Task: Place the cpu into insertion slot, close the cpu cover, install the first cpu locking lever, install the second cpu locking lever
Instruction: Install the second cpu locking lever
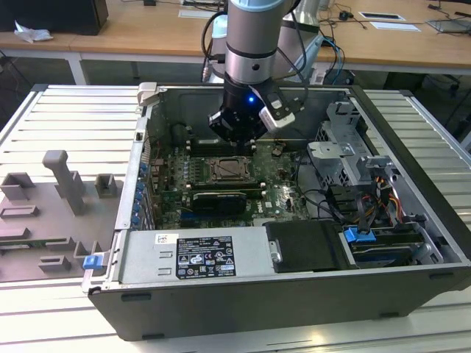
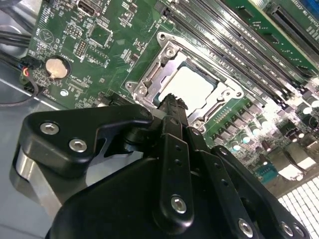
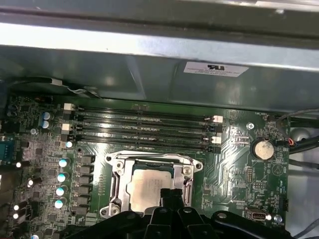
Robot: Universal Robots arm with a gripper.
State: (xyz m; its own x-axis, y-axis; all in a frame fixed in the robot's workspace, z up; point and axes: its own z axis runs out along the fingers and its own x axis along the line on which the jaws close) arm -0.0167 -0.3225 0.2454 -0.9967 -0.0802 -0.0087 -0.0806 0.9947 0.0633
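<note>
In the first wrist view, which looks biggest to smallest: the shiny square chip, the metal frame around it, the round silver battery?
1. The cpu cover, the metal frame lying closed around the chip.
2. The cpu, partly hidden by the gripper.
3. The coin battery, clearly smallest.
All three sit on one board at similar depth, so the order looks sound.

open computer case holding a green motherboard, memory slots, coin battery.

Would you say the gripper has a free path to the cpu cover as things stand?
Probably yes: the gripper hangs just above the cpu cover, which lies closed around the cpu, and nothing stands between them in both wrist views.
</note>
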